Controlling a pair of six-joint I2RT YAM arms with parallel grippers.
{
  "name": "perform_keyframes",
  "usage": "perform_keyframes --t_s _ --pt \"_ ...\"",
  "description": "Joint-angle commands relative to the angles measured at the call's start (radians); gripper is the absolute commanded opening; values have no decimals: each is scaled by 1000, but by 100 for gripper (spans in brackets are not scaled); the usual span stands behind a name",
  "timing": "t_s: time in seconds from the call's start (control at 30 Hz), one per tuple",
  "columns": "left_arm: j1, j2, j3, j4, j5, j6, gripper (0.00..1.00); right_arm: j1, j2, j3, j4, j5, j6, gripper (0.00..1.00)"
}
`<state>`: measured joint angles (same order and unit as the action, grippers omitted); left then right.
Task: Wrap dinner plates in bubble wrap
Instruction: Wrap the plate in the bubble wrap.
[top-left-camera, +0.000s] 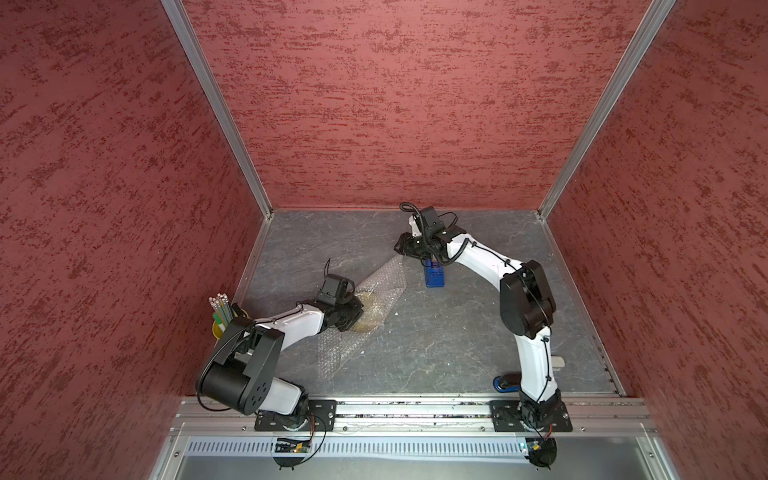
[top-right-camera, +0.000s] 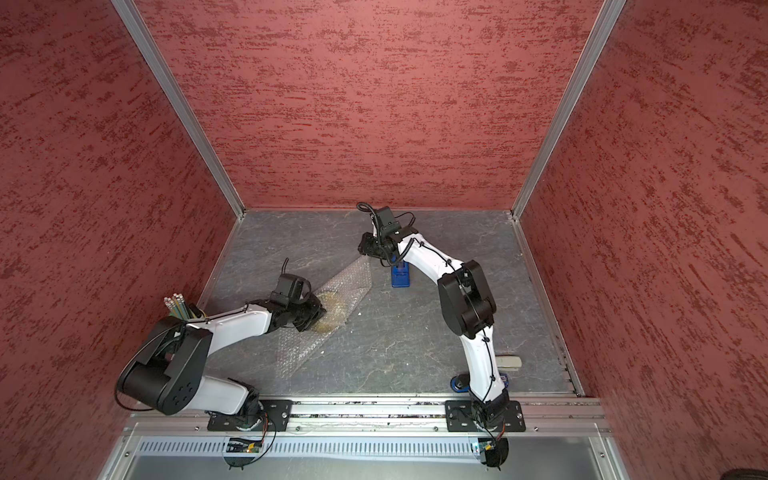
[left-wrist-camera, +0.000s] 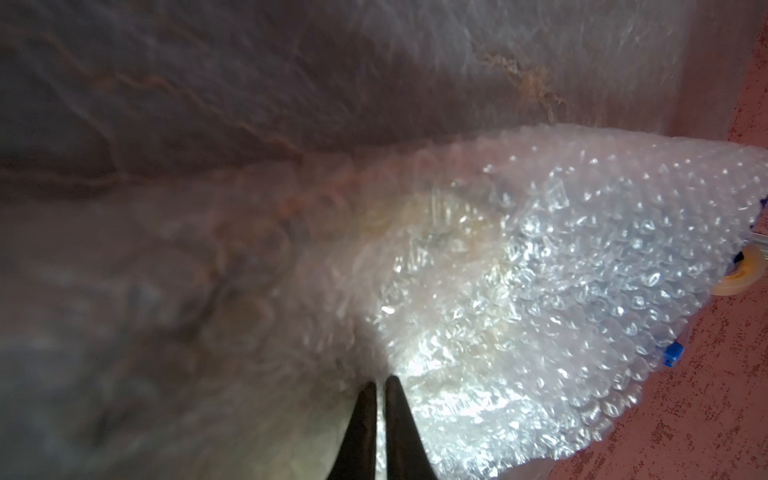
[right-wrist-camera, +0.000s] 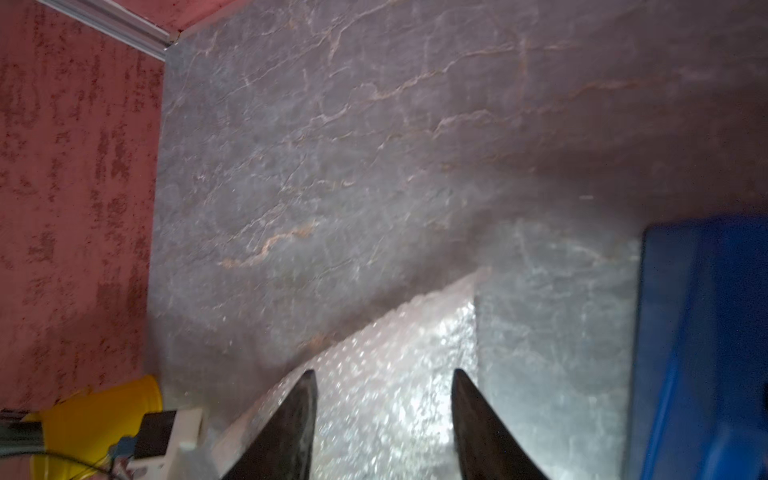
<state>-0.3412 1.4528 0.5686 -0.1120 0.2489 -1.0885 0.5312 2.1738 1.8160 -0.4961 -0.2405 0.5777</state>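
Here, the small round yellow plate (top-left-camera: 368, 315) lay under the clear bumpy plastic bubble wrap (top-left-camera: 386, 282), right beside the left jaws, which were pinched shut on the wrap. The right jaws stood apart, holding nothing, over the sheet's far corner.

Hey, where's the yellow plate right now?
In both top views the yellow plate lies covered by the bubble wrap, left of centre on the table, right beside the left tool, with the blue object farther back to its right.
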Motion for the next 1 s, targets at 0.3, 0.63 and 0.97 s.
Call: perform_keyframes --t_s 0.3,0.63,0.97 --pt "12 40 -33 -58 -28 -4 10 -23 236 216 -63 -26 -83 53" --pt "14 34 -51 -49 -32 -4 8 -22 213 278 -132 11 -96 16" --pt "13 38 -72 -25 -32 -9 7 102 31 156 -92 -7 -41 0"
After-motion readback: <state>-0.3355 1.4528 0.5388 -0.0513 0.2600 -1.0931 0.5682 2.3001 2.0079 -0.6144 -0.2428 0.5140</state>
